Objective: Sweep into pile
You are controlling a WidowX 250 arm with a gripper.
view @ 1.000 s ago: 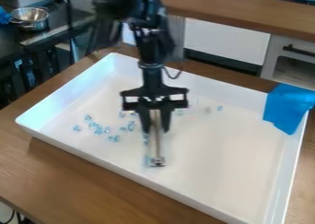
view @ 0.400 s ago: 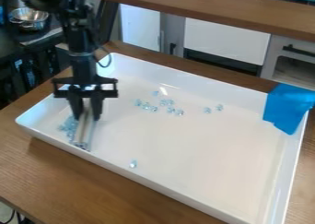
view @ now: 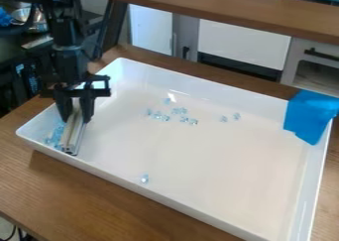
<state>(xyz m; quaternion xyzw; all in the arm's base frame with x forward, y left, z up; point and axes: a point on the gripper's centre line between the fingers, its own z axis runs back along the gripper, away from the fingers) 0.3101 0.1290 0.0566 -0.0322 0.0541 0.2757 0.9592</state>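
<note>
My gripper [view: 79,106] pinches the sweeper bar [view: 73,131], beside the heaped pieces [view: 55,135] in the tray's [view: 106,169] left corner. I judge I'm gathering the pile; next I should lift over and sweep in the middle cluster [view: 171,115].
</note>
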